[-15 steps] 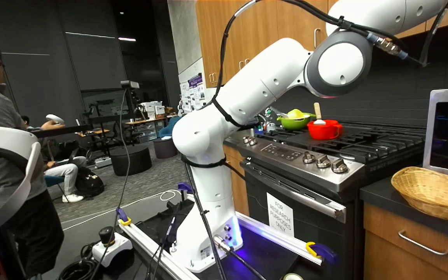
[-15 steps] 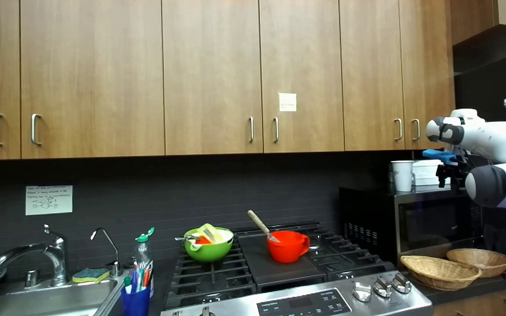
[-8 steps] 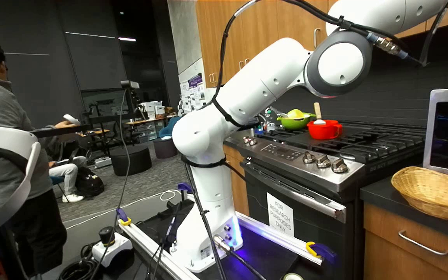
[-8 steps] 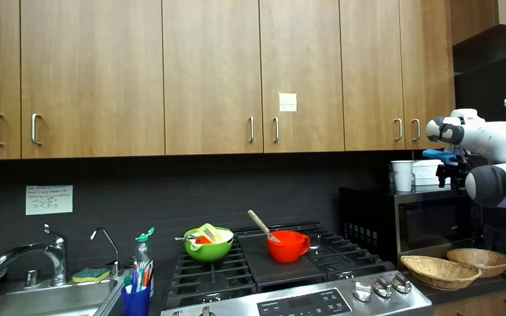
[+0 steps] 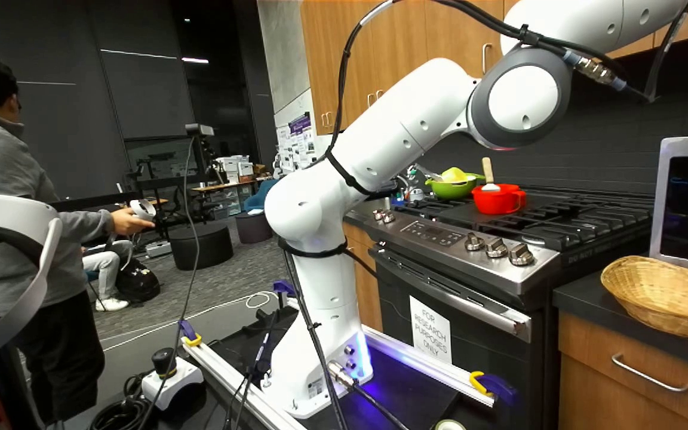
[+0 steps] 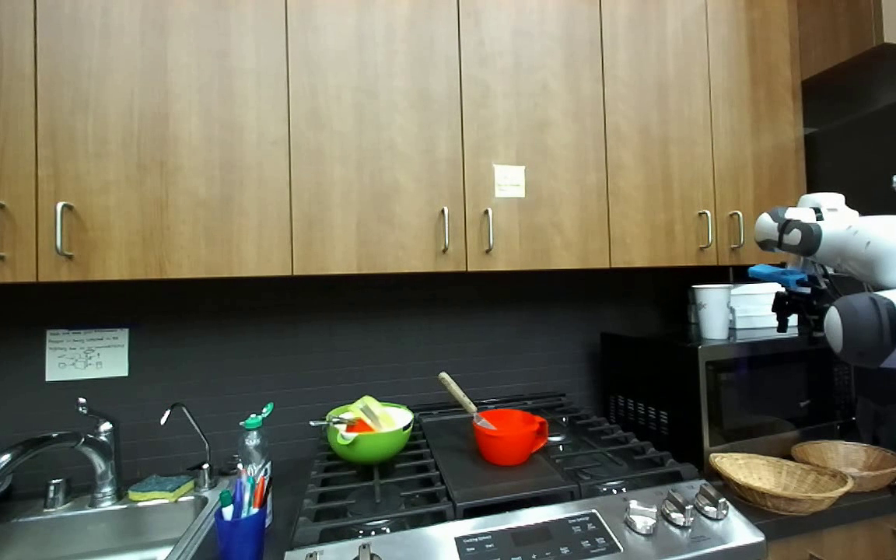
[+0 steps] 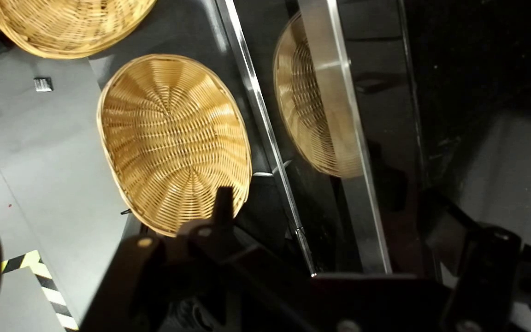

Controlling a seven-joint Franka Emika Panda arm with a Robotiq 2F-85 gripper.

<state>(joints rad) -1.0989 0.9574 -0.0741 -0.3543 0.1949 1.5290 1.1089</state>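
In the wrist view my gripper (image 7: 334,207) stands open, its dark fingers (image 7: 222,205) wide apart with nothing between them. Below it and to one side lies an oval wicker basket (image 7: 173,143), apart from the fingers. A further wicker basket (image 7: 72,27) is cut off by the top edge there. From an exterior view the gripper (image 6: 789,317) hangs at the microwave (image 6: 767,389), close to a white box (image 6: 755,303) and a white cup (image 6: 714,311) on top. Whether it is over the microwave or in front of it, I cannot tell. The remaining exterior view leaves the gripper out of frame.
A red pot (image 6: 510,437) with a spatula (image 6: 460,393) and a green bowl (image 6: 370,435) of utensils sit on the stove (image 6: 530,537). Wooden cabinets (image 6: 533,117) hang above. The sink (image 6: 106,533) is at the far side. A person (image 5: 3,167) stands behind the arm.
The arm and all the objects are where they were. The person has moved a hand with a white controller rightward and lower in an exterior view.
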